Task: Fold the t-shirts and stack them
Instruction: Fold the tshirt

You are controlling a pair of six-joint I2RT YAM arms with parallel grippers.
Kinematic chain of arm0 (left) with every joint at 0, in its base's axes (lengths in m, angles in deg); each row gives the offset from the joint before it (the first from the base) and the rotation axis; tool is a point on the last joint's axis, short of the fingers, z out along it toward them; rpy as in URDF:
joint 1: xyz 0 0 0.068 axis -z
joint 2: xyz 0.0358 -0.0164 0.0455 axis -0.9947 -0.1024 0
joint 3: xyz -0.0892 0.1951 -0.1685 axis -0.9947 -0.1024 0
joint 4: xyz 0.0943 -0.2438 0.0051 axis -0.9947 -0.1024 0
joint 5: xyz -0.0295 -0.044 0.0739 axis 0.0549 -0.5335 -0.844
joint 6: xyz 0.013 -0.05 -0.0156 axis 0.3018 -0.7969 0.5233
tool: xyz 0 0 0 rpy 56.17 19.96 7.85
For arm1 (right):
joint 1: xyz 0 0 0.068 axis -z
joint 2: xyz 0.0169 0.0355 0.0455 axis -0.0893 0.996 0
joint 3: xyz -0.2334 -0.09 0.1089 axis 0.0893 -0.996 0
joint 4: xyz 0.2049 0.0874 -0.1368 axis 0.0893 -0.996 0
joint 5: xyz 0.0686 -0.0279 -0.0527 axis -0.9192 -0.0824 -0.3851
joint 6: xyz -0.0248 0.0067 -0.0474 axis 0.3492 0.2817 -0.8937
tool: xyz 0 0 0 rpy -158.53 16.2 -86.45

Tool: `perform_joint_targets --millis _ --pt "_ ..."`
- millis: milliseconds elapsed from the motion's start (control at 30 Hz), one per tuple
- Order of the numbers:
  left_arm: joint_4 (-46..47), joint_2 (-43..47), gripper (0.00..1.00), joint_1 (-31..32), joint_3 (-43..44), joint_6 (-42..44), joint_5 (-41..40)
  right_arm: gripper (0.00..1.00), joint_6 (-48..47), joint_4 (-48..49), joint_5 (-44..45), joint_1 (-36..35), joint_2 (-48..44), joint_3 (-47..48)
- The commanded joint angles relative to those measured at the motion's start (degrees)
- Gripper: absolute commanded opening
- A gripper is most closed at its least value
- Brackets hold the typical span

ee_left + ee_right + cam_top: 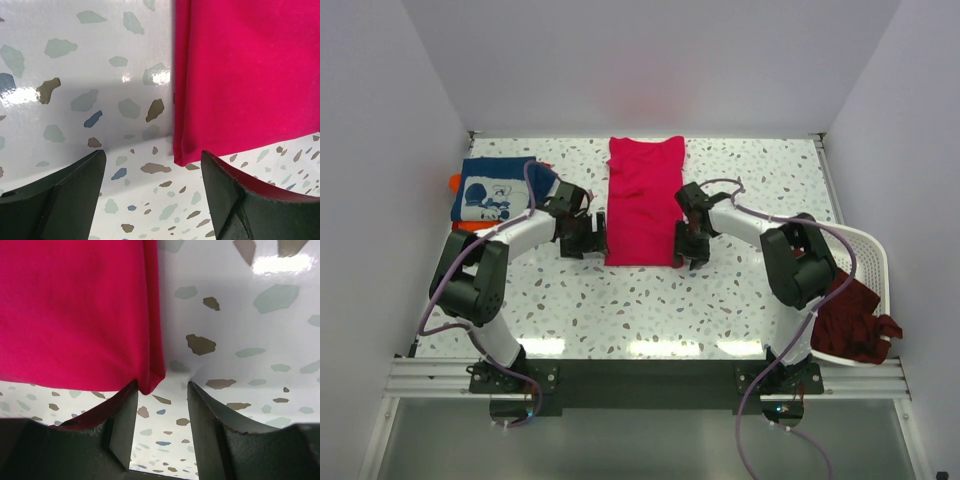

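Top view: the crimson-pink shirt [643, 200] lies as a long folded strip mid-desk. 2 arms flank its near end, the left jaws just beside its left edge and the right jaws at its right edge. Far left, a navy shirt [492, 190] with white print sits on an orange one [468, 227]. On the right, maroon shirts [850, 320] spill over a white basket [873, 262] at the desk's edge. The desk [620, 310] is glossy speckled white, with plain white walls on 3 sides.

Left wrist: the left jaws are wide apart and hold nothing. The pink shirt's near corner lies flat between them.

Right wrist: the right jaws are narrower but still apart. The folded corner sits at their mouth, by 1 finger [120, 425], not pinched.
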Motion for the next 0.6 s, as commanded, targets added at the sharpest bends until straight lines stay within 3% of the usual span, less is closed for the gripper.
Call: perform_joint_targets --millis 0,333,567 --pt "1.8 1.5 0.81 0.0 -1.1 1.0 0.8 0.47 0.6 0.3 1.4 -0.7 1.5 1.3" --pt "0.9 -0.6 0.67 1.3 -1.8 1.0 0.0 0.31 0.2 -0.4 1.8 -1.4 2.9 2.3" --pt "2.1 0.0 0.65 4.3 -1.9 -0.3 1.4 0.3 0.0 -1.0 2.0 -1.8 3.5 3.0"
